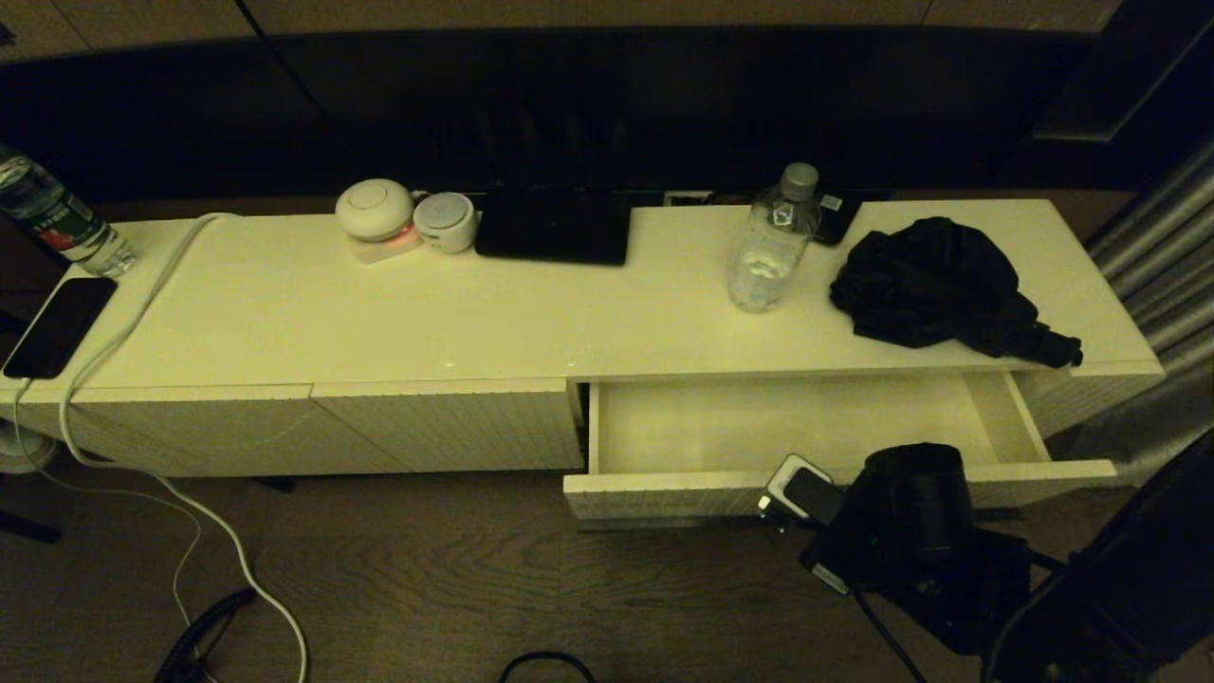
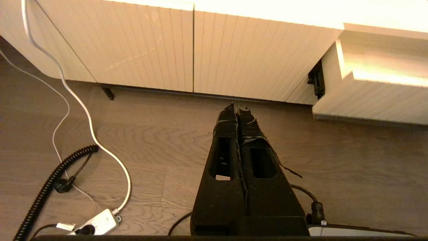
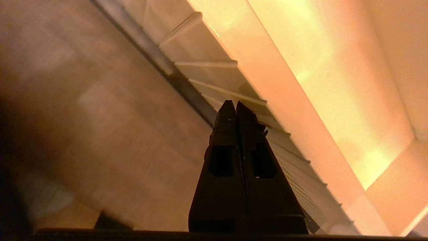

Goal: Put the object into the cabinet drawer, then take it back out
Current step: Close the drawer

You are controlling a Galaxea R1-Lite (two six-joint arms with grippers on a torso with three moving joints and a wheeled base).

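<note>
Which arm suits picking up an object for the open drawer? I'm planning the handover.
Right, probably. The right gripper, shut, hangs at the open cabinet drawer front, below the black bundle. The left gripper is low by the closed panels.

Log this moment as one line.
cabinet drawer: open, looks empty | right gripper: shut, holding nothing, by drawer front | left gripper: shut, parked above floor | black bundle: on cabinet top

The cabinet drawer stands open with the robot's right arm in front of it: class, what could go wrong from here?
1. The right gripper, shut and empty, sits close by the cabinet drawer front; a careless move might knock it.
2. The water bottle stands just behind the opening; reaching for the black bundle could tip it.
</note>
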